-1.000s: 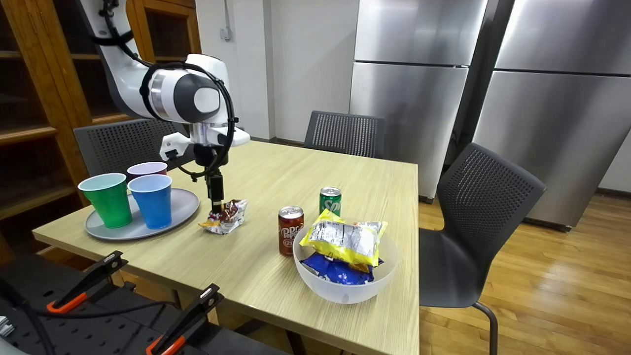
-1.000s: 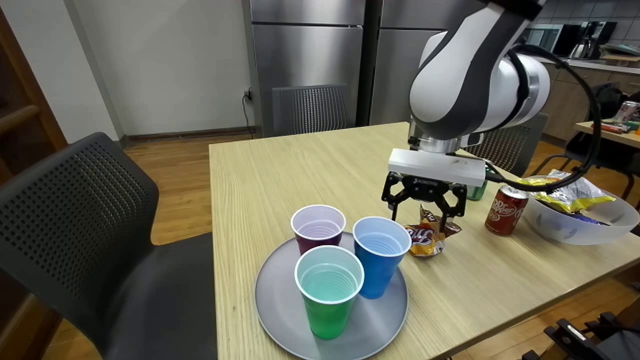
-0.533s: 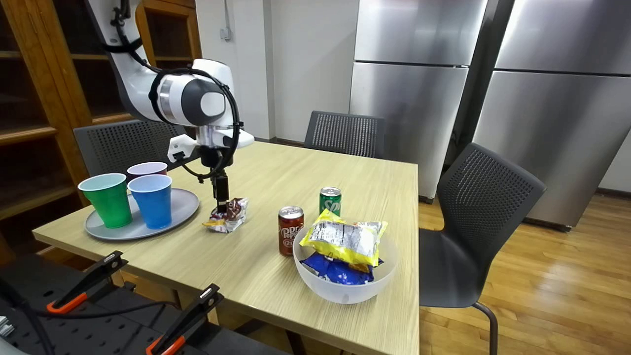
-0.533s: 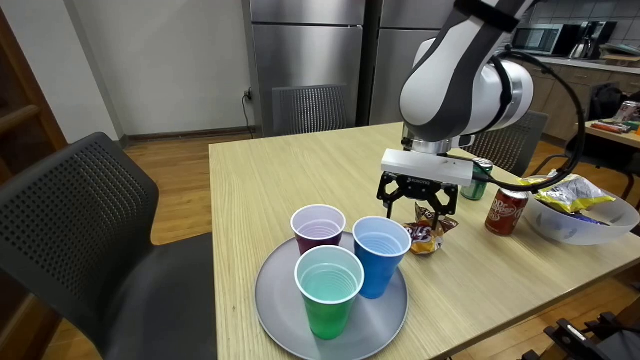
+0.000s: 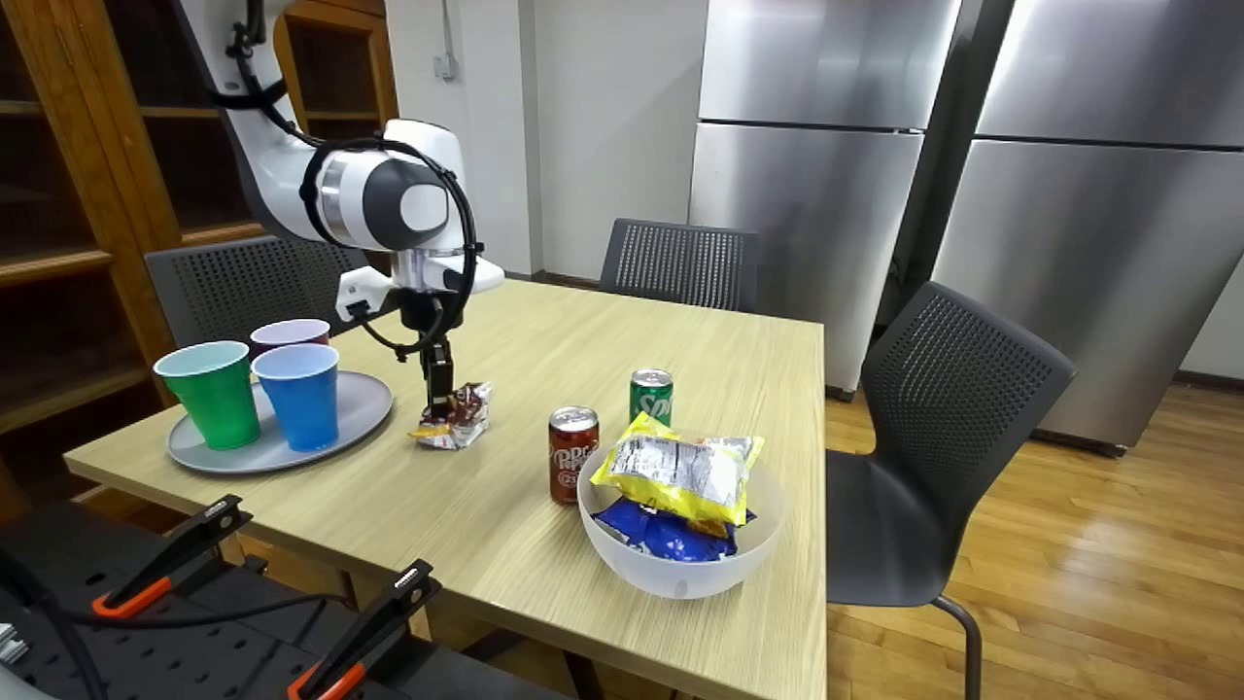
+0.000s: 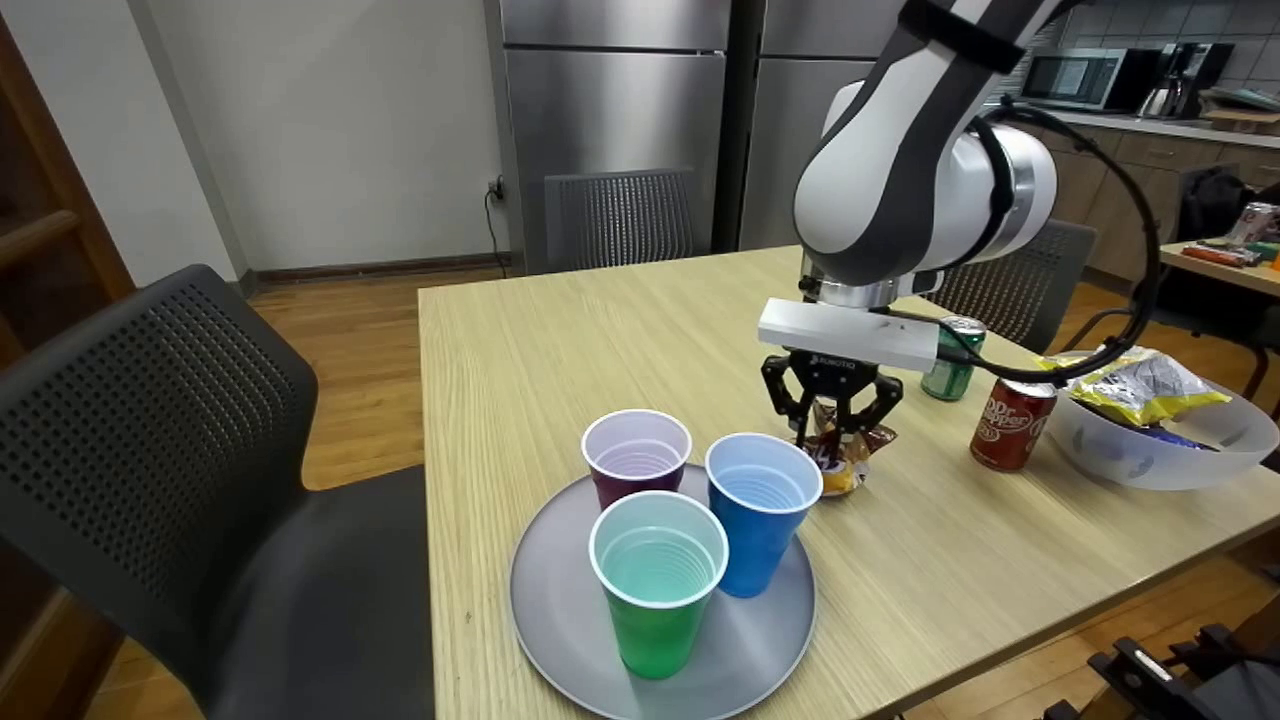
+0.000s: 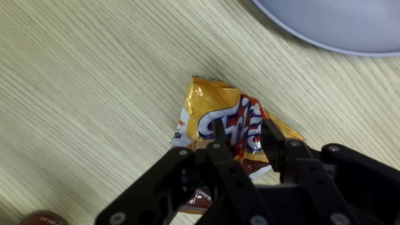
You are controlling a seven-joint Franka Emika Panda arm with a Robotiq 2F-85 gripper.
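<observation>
Currently, the Fritos bag [image 5: 466,416] lies crumpled on the wood-grain table [image 5: 680,340], near the gray plate [image 6: 556,600] but apart from it. The gripper [image 7: 243,122] points down at the bag, its fingers part-way apart astride the creased middle; whether they press on the wrapper cannot be told.

Caution: slippage is the likeliest fault. If the fingers take only a shallow fold of slick wrapper, the bag may slide out or swing; too much force on a puffed section may burst it. Fingertips set too low may scrape the table.

Obstructions: the blue plastic cup [image 6: 755,540] stands on the plate close to the gripper, with the green plastic cup [image 6: 655,625] and maroon plastic cup [image 6: 637,455] beside it; sideways travel there could topple it. In both exterior views the Dr Pepper can [image 5: 573,455] stands upright between the bag and the frosted bowl [image 5: 641,569], with the Sprite can [image 5: 650,397] near it. A yellow snack bag [image 5: 680,476] lies over a blue snack bag [image 5: 666,533] in the bowl. A black cable [image 5: 471,248] loops down toward the gripper and could snag
</observation>
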